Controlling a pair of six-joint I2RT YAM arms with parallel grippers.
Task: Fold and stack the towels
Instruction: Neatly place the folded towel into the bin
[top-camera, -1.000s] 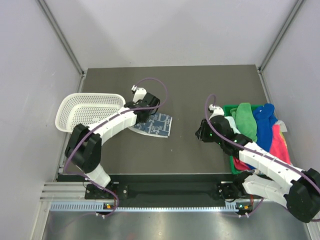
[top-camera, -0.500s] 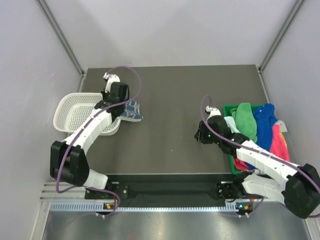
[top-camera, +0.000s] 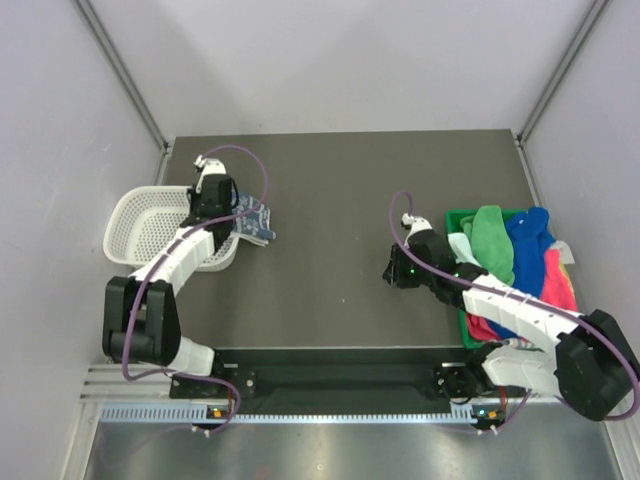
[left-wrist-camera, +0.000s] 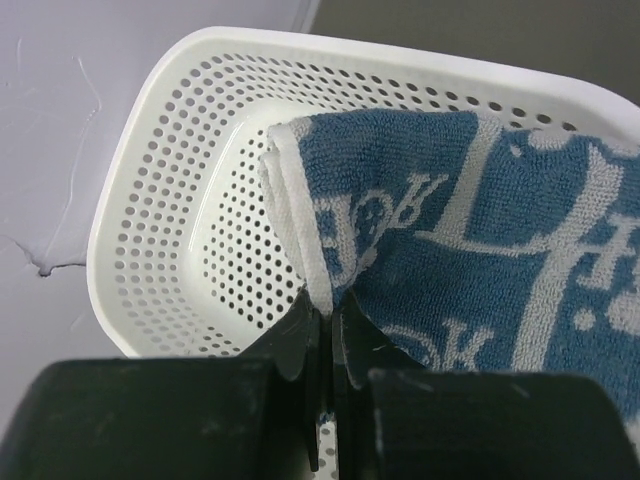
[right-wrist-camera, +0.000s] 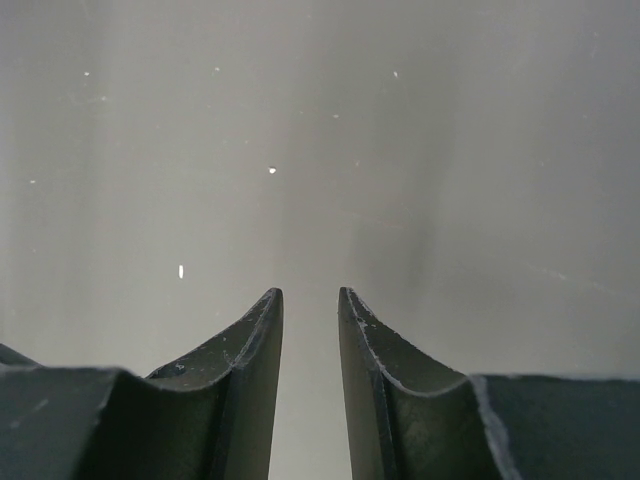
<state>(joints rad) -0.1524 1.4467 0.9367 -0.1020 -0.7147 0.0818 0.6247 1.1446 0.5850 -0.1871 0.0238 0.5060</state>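
Table (top-camera: 340, 180): dark and matte, with grey walls on three sides; both arm bases sit at its near edge.
White mesh basket (top-camera: 150, 225): stands at the left edge of the table, open side up, and the left arm reaches across it.
Green bin (top-camera: 467, 328): stands at the right edge of the table, heaped over its rim with cloths.
Heaped towels: a green towel (top-camera: 492, 240), a royal blue towel (top-camera: 527, 235) and a pink towel (top-camera: 555, 285) lie bunched together in the bin, with a pale towel (top-camera: 462, 248) on the side nearest the right arm.
Blue-and-white towel (left-wrist-camera: 480, 230): folded and hanging from the left gripper at the basket's right end. In the wrist view it hangs partly over the perforated inside of the basket, and from above part of it shows past the rim, over the table.
Left gripper (left-wrist-camera: 325, 310): its jaws are pinched tight on the towel's folded white-hemmed edge.
Right gripper (right-wrist-camera: 310, 300): low over bare table just left of the bin, its jaws slightly parted with nothing between them.
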